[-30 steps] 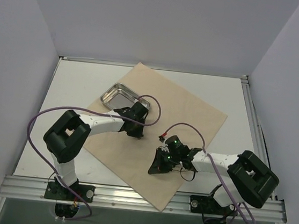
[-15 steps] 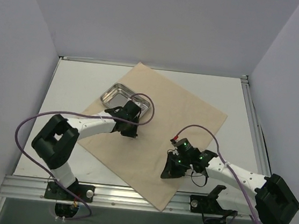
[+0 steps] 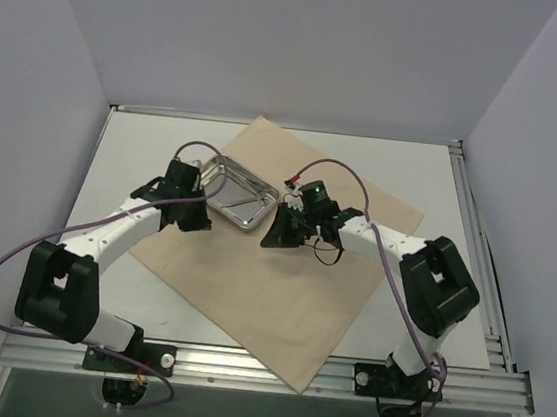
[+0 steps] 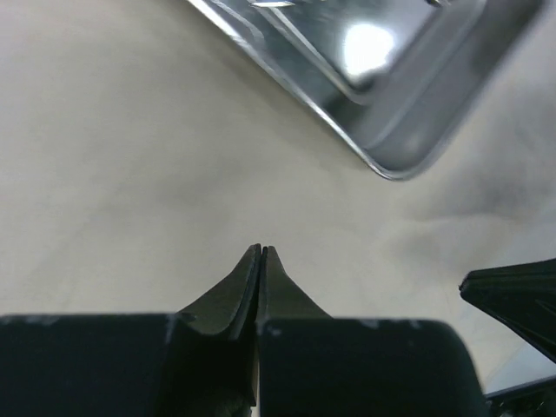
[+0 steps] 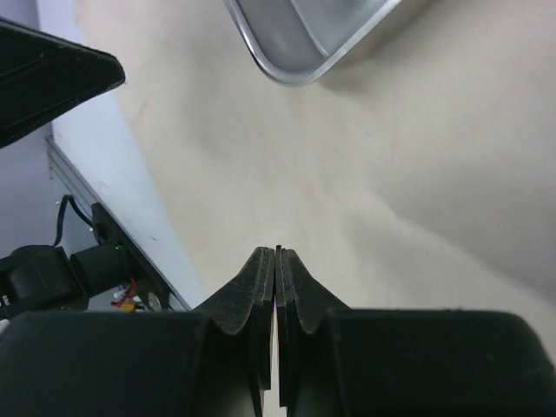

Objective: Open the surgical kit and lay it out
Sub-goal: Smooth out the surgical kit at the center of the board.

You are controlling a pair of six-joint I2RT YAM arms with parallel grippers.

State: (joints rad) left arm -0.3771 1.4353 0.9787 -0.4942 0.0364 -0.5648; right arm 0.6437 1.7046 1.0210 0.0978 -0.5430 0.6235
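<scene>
The surgical kit's tan wrap sheet (image 3: 313,263) lies spread out as a large square on the white table. On its far left corner sits the shiny steel tray (image 3: 223,184), with thin metal instruments (image 3: 245,204) inside. My left gripper (image 3: 196,221) is shut and empty over the sheet, just off the tray's near left side. My right gripper (image 3: 275,234) is also shut and empty, just off the tray's near right corner. In the left wrist view the shut gripper (image 4: 261,248) points at the tray (image 4: 391,130). The right wrist view has the shut gripper (image 5: 276,250) below the tray corner (image 5: 300,52).
White walls close in the table on the left, back and right. A metal rail (image 3: 240,367) runs along the near edge by both arm bases. Purple cables (image 3: 343,171) loop off each wrist. Bare white table (image 3: 134,152) shows left of the sheet.
The right arm has swung toward the tray. The left gripper went from the tray's near right side to its near left. The right gripper came up from the sheet's front part.
</scene>
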